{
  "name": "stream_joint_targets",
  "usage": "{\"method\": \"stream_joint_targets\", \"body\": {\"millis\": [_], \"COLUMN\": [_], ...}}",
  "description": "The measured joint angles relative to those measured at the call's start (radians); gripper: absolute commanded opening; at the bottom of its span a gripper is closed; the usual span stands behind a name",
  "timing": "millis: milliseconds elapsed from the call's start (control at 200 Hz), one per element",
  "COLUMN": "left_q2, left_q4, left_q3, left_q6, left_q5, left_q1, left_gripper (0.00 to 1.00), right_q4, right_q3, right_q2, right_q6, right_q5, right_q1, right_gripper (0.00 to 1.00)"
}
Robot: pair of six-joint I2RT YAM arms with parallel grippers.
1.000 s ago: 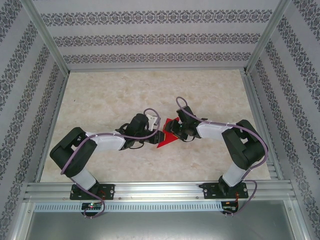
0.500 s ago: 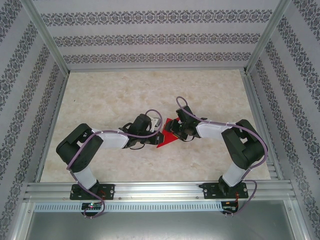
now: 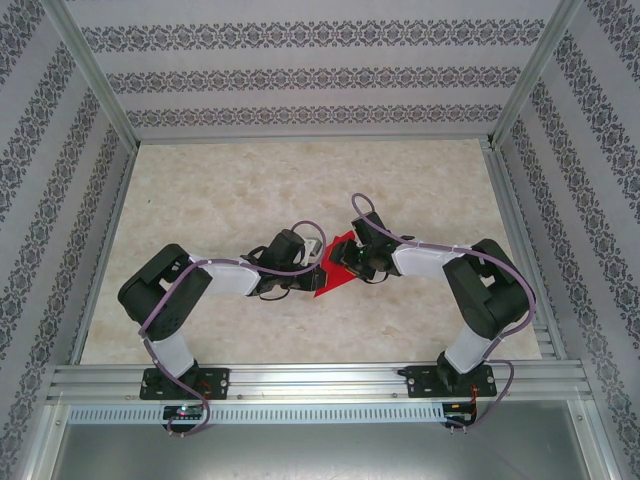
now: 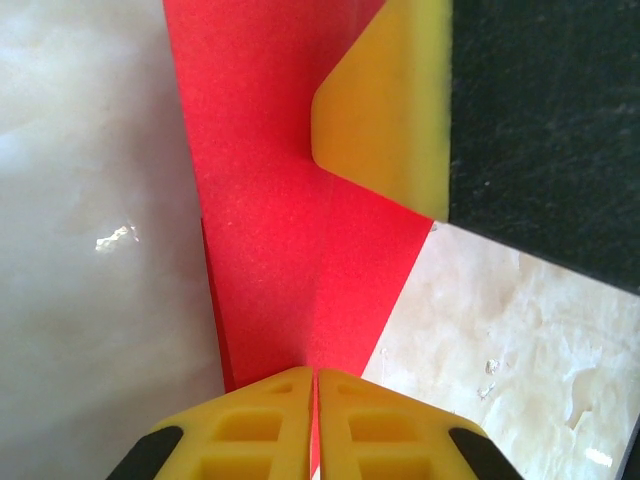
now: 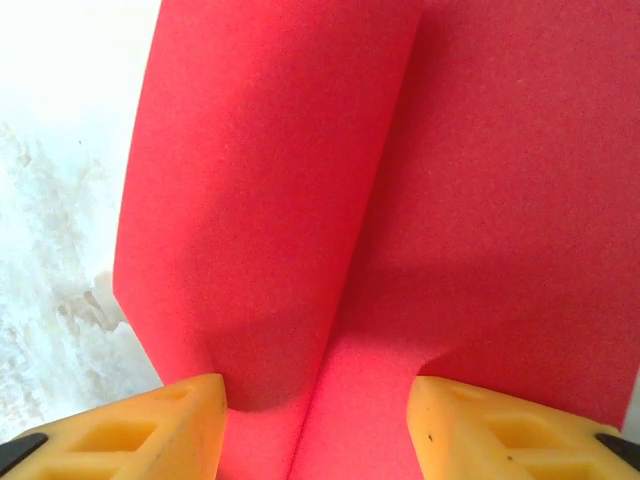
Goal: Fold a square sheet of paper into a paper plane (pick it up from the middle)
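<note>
The square sheet of paper (image 3: pixel 328 283), bright red and folded into a narrower pointed shape, lies mid-table between both grippers. My left gripper (image 3: pixel 316 262) is shut on its near end; in the left wrist view the yellow fingertips (image 4: pixel 317 372) pinch a thin red edge and the creased paper (image 4: pixel 285 200) runs away from them. My right gripper (image 3: pixel 344 264) stands open over the sheet from the other side. In the right wrist view its two yellow fingers (image 5: pixel 150 430) straddle a long crease in the bulging paper (image 5: pixel 300 200). One right finger (image 4: pixel 390 110) rests on the paper in the left wrist view.
The pale marble table (image 3: pixel 220 190) spreads out around the paper. Patterned walls (image 3: pixel 320 75) close in the back and sides. An aluminium rail (image 3: pixel 320 380) carrying both arm bases runs along the near edge.
The left gripper has closed onto the paper's edge while its arm shifted slightly right. The right arm and the paper have hardly moved.
</note>
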Motion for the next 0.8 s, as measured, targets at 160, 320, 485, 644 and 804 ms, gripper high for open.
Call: {"method": "stream_joint_targets", "body": {"millis": [160, 320, 485, 644, 804], "left_q2": [0.000, -0.017, -0.057, -0.057, -0.035], "left_q4": [0.000, -0.003, -0.003, -0.002, -0.002], "left_q3": [0.000, 0.000, 0.000, 0.001, 0.029], "left_q6": [0.003, 0.003, 0.002, -0.002, -0.005], "left_q5": [0.002, 0.003, -0.013, -0.023, -0.021], "left_q1": [0.000, 0.000, 0.013, 0.026, 0.026], "left_gripper": [0.14, 0.16, 0.15, 0.15, 0.15], "right_q4": [-0.038, -0.060, -0.059, -0.031, 0.000], "right_q3": [0.023, 0.032, 0.030, 0.008, -0.013], "right_q2": [0.013, 0.019, 0.019, 0.010, 0.000], "right_q6": [0.001, 0.001, 0.005, 0.018, 0.029], "right_q5": [0.010, 0.024, 0.032, 0.035, 0.036], "right_q1": [0.000, 0.005, 0.005, 0.005, 0.006], "right_gripper": [0.46, 0.44, 0.42, 0.41, 0.41]}}
